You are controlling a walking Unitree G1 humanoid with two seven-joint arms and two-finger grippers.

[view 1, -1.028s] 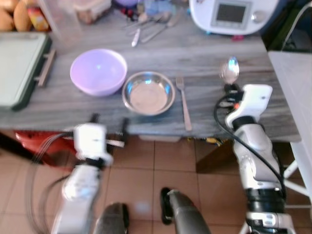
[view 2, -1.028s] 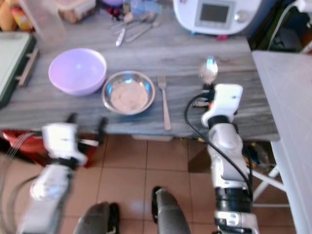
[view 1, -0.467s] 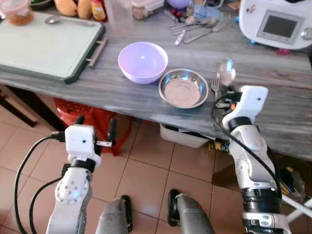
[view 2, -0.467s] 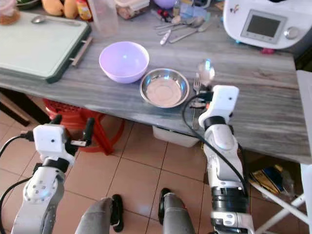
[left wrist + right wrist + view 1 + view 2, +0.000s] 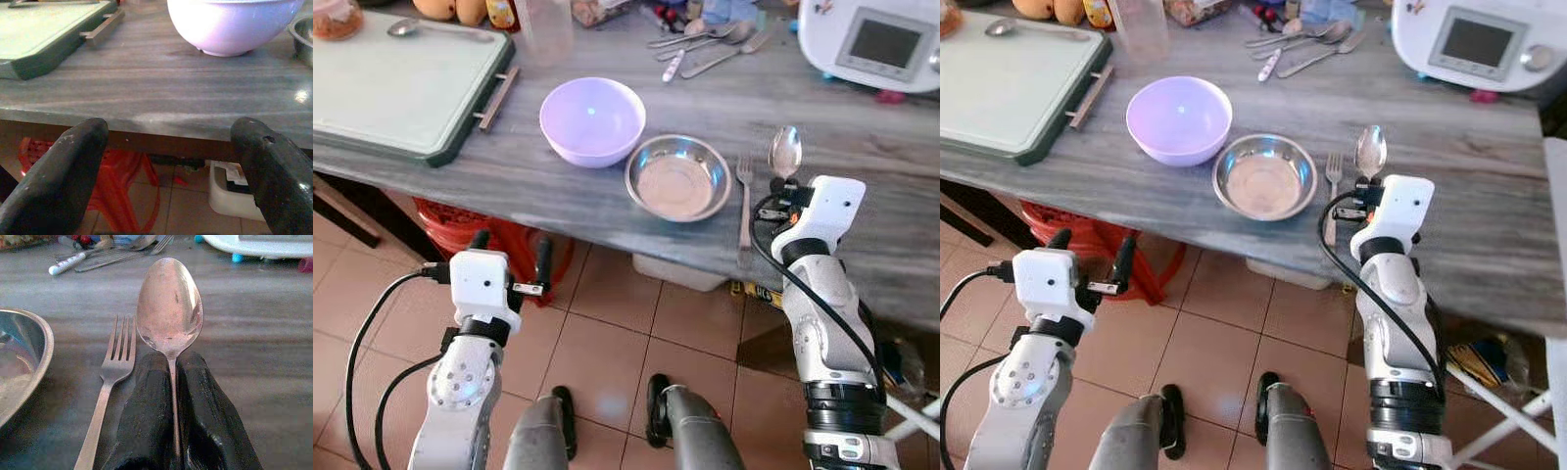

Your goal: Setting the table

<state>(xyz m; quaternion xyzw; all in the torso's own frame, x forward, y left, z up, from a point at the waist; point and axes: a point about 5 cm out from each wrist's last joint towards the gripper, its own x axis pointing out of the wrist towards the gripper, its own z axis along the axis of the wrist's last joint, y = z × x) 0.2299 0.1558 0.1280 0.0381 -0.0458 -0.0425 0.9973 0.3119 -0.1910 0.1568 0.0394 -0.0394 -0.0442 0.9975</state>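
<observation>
Pinching a shiny steel spoon (image 5: 169, 308) by its handle, the right gripper (image 5: 168, 396) holds it bowl-forward above the grey table (image 5: 862, 137), just beside the steel fork (image 5: 113, 367). The right wrist view reveals smudges on the spoon's bowl. The left gripper (image 5: 166, 161) hangs spread apart below the table edge.

left gripper (image 5: 509, 262) is hovering low, forearm rising from below, fingers spread wide apart | right gripper (image 5: 170, 382) is reaching forward on a raised, bent arm, fingers pinching together on a spoon (image 5: 169, 303)
</observation>
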